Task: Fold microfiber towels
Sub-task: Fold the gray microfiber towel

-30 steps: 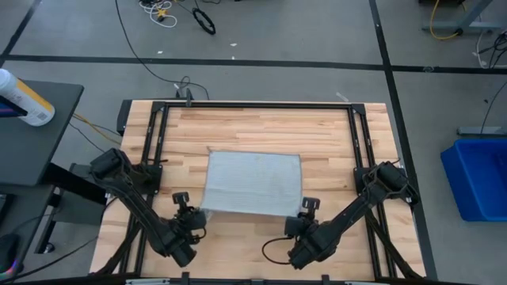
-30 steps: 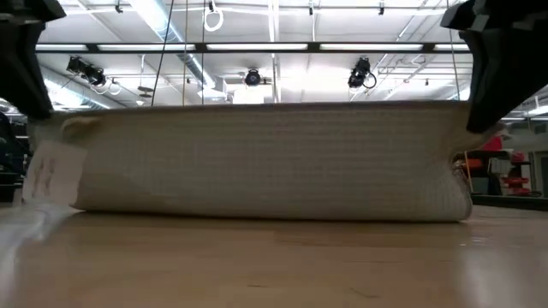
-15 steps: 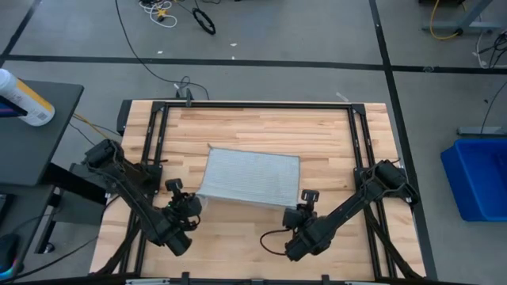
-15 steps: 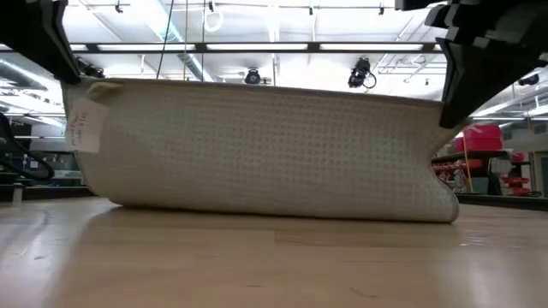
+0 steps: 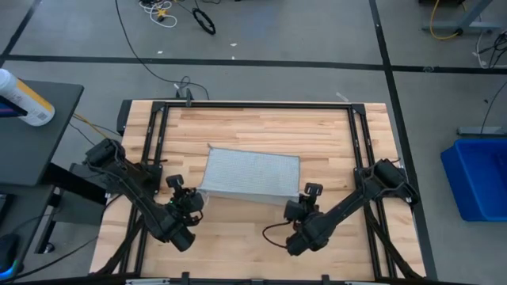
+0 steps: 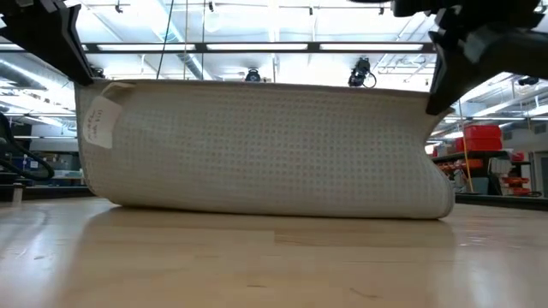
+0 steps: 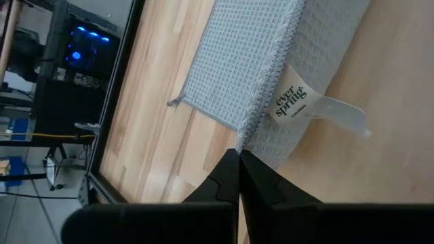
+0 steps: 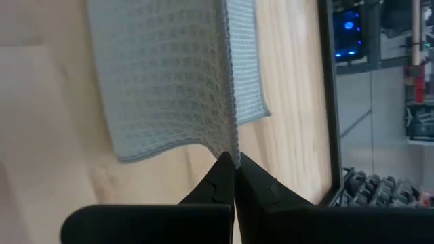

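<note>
The pale grey-blue microfiber towel point(image 5: 249, 174) lies in the middle of the wooden table point(image 5: 253, 127). Its far part is flat on the wood and its near edge is held up. In the low view the towel point(image 6: 274, 145) stands like a wall, with its lower bend point(image 6: 274, 208) on the table. A white tag point(image 7: 293, 102) hangs at its left near corner. My left gripper point(image 5: 196, 198) is shut on the left near corner. My right gripper point(image 5: 299, 204) is shut on the right near corner. My left gripper pinches the towel's left near corner point(image 7: 241, 139) between its two fingers, at the hemmed edge just beside the tag. The corner is lifted clear of the table and the cloth runs taut toward the other gripper. My right gripper pinches the towel's right near corner point(image 8: 232, 150) between its two fingers, at the hemmed edge. The corner is lifted clear; the cloth hangs from it down to the table.
A black frame point(image 5: 253, 105) runs round the table's far and side edges. A bright blue bin point(image 5: 479, 178) stands on the floor to the right. A dark side table with a bottle point(image 5: 24, 99) is at the left. Bare wood lies beyond the towel.
Both grippers have gone up and toward the table's far edge, staying shut on the near corners. The towel's near edge has risen and moved over the cloth, while its far part has stayed flat on the table.
</note>
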